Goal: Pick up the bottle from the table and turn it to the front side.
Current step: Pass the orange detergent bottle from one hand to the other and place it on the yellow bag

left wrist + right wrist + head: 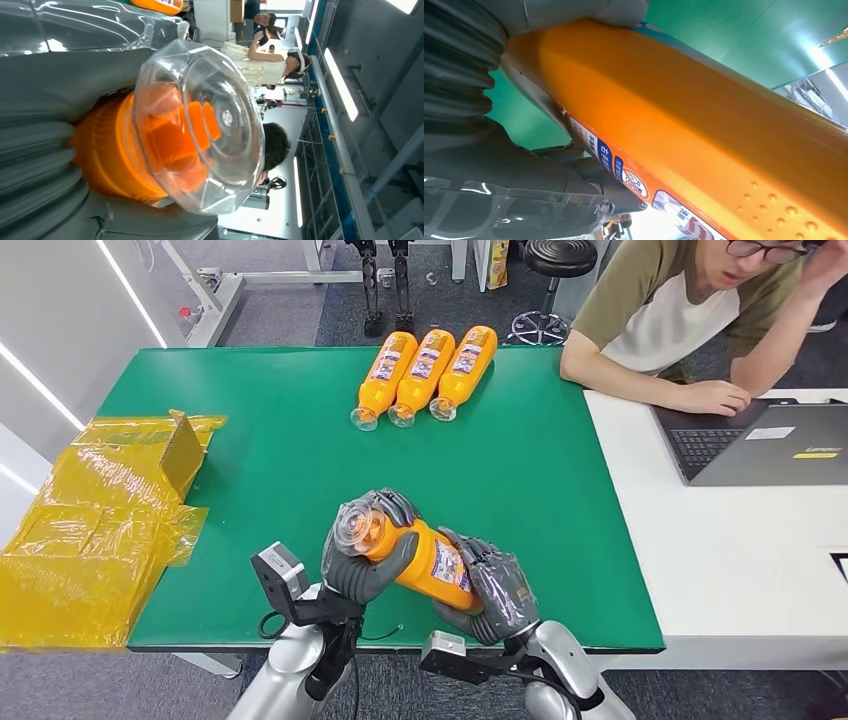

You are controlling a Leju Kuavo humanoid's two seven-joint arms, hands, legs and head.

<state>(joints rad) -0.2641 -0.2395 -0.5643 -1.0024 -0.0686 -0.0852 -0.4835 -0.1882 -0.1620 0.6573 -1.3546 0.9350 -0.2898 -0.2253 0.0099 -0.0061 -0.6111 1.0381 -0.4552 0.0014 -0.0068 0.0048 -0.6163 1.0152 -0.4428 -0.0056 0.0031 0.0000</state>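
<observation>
In the head view, both hands meet low in the centre of the frame, above the near edge of the green desk (290, 455). Between them they hold one orange bottle (425, 560), lifted off the desk and lying tilted, its clear cap toward the left of the frame and its base toward the lower right. The left hand (365, 555) wraps the neck end just behind the cap; the right hand (492, 588) grips the base end, and a printed label faces up between them. Near the top centre of the frame, three more orange bottles (425, 375) lie side by side on the desk, touching, with their caps pointing toward the robot. Cardboard covered in shiny yellow tape covers the left edge of the desk. At the upper right a person (680, 310) leans on a white desk (740, 560) with one hand beside a grey laptop (770, 440).

In the left wrist view, the bottle's clear faceted cap (210, 125) sits large in the centre, the orange neck showing through it. The left hand's grey ribbed cover and thumb (60, 80) close around the orange shoulder behind the cap.

In the right wrist view, the orange body of the bottle (704, 130) runs diagonally across the frame, with a strip of label along its lower edge. The right hand's dark fingers (554, 185) press against it at the lower left, and the green desk lies behind.
</observation>
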